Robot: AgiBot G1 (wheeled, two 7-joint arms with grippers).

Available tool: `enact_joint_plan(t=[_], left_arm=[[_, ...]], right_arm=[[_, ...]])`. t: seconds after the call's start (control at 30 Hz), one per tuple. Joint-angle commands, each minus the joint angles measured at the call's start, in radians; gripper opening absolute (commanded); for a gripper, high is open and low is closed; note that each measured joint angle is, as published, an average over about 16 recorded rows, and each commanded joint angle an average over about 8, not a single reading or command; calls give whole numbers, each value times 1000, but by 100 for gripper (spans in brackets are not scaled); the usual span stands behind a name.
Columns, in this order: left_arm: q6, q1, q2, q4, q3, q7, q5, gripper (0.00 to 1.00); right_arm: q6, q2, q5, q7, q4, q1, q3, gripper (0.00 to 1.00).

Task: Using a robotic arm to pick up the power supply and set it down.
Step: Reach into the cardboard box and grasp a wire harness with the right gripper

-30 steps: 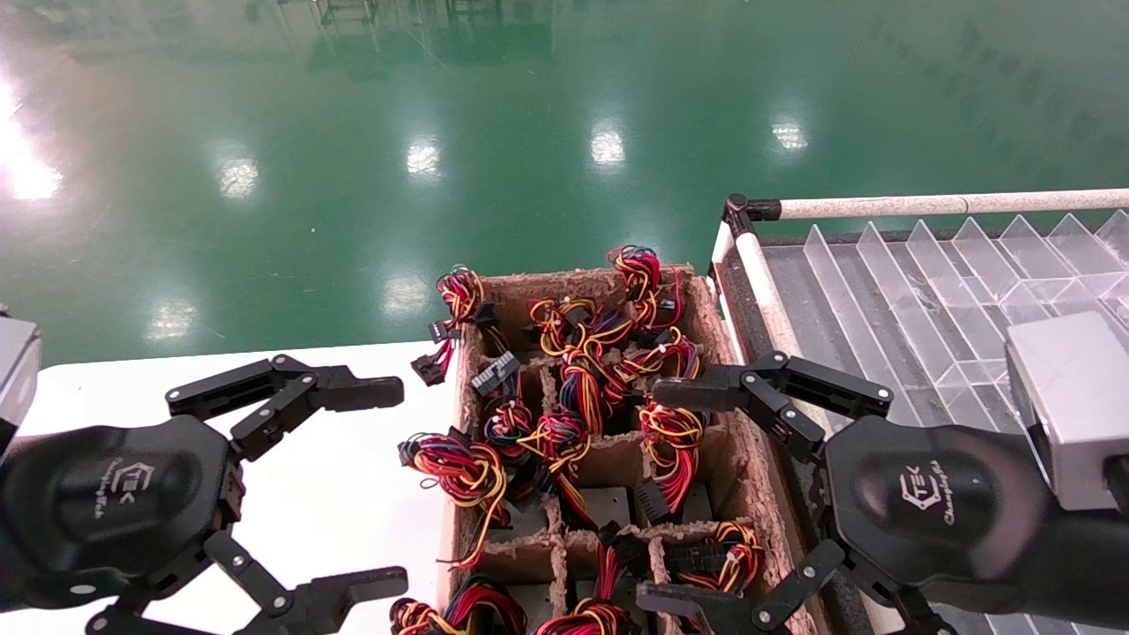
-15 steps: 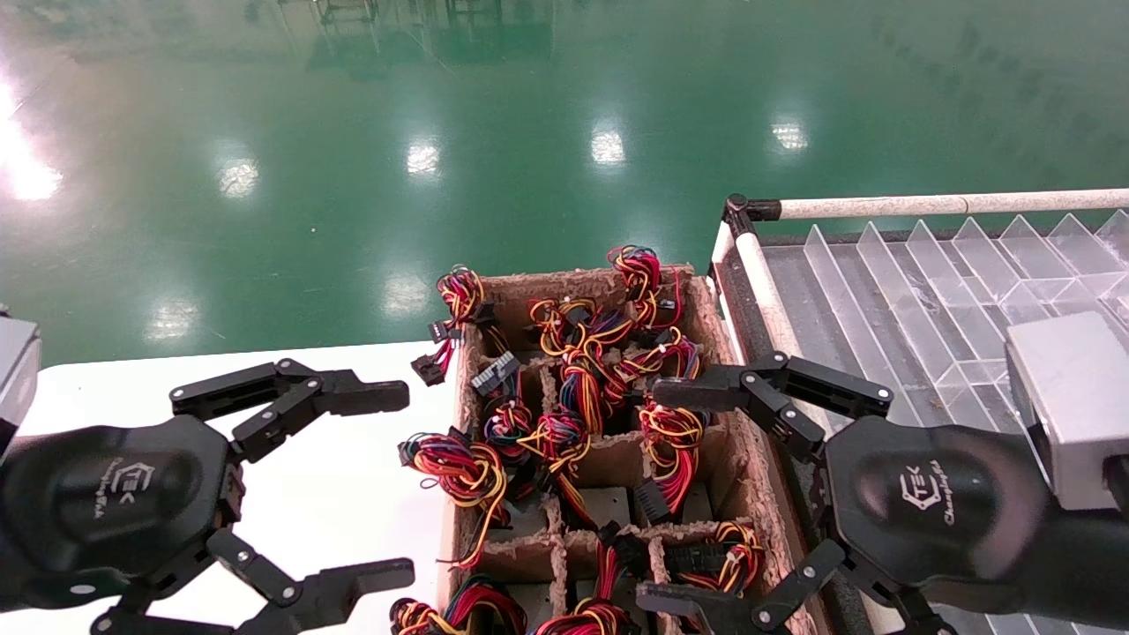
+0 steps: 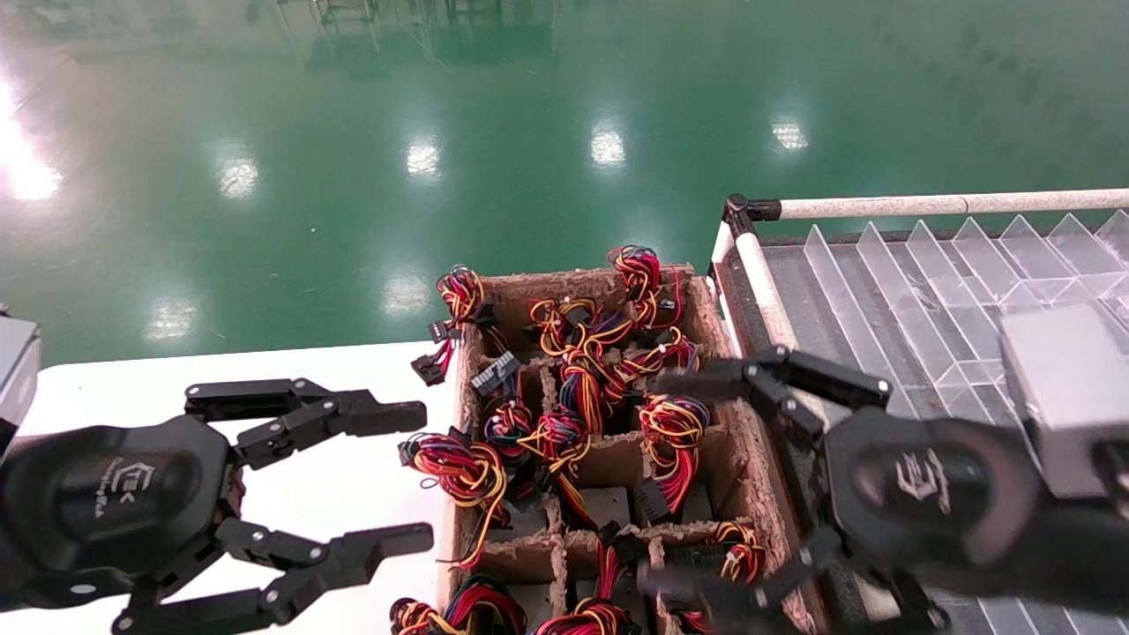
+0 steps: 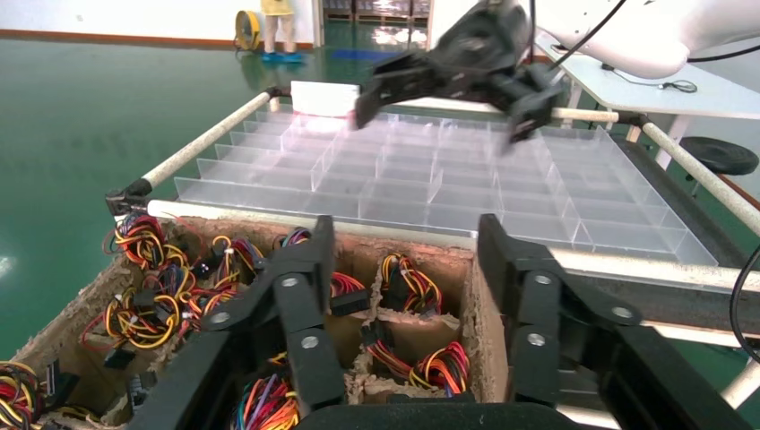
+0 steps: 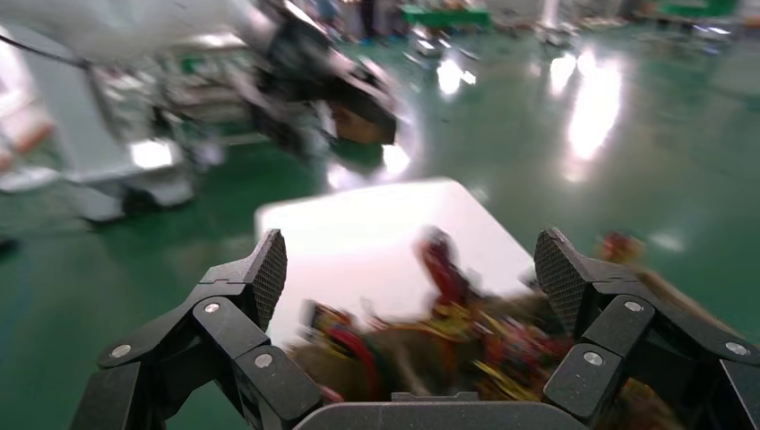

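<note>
Head view shows a cardboard box (image 3: 706, 309) with cells, full of coloured wire bundles (image 3: 564, 432); it stands between a white worktop (image 3: 335, 476) and a clear divider tray (image 3: 935, 282); the right gripper (image 3: 697, 485) hangs over the right side of the box, fingers spread wide and empty; the left gripper (image 3: 397, 476) is over the worktop just beside the box, also spread and holding nothing.

Grey bodies of power supplies show down in some of the cells; only the bundles and black connectors stick out of the cells, so the supplies are, I judge, deep in the cells; which one is the target I cannot tell.

Right wrist view has the box under the spread fingers (image 5: 269, 269), blurred; the step in hand seems to be the approach, nothing is gripped yet; the next move calls for lowering over one cell, avoiding the cardboard walls and loose wires, then closing on the body, not only on the wires.
</note>
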Motion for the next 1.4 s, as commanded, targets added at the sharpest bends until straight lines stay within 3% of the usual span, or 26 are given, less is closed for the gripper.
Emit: enact_joint_plan(t=[0.03,0.33,0.37,0.57,0.63,1.4], left_arm=[[0,0,0,0,0,0,0,0],[0,0,0,0,0,0,0,0],[0,0,0,0,0,0,0,0],[0,0,0,0,0,0,0,0],[0,0,0,0,0,0,0,0],[0,0,0,0,0,0,0,0]], right_arm=[[14,-1,-16,-6,-5,4,-1,100],[195,-39,-277,8,-19,57,-76,97],[206,-44,-302,15,-20,65,-86,88],[230,-68,-398,55,-36,102,-133,13],[231,-73,-412,62,-42,109,-141,0],[249,-86,-443,86,-31,91,-162,0]])
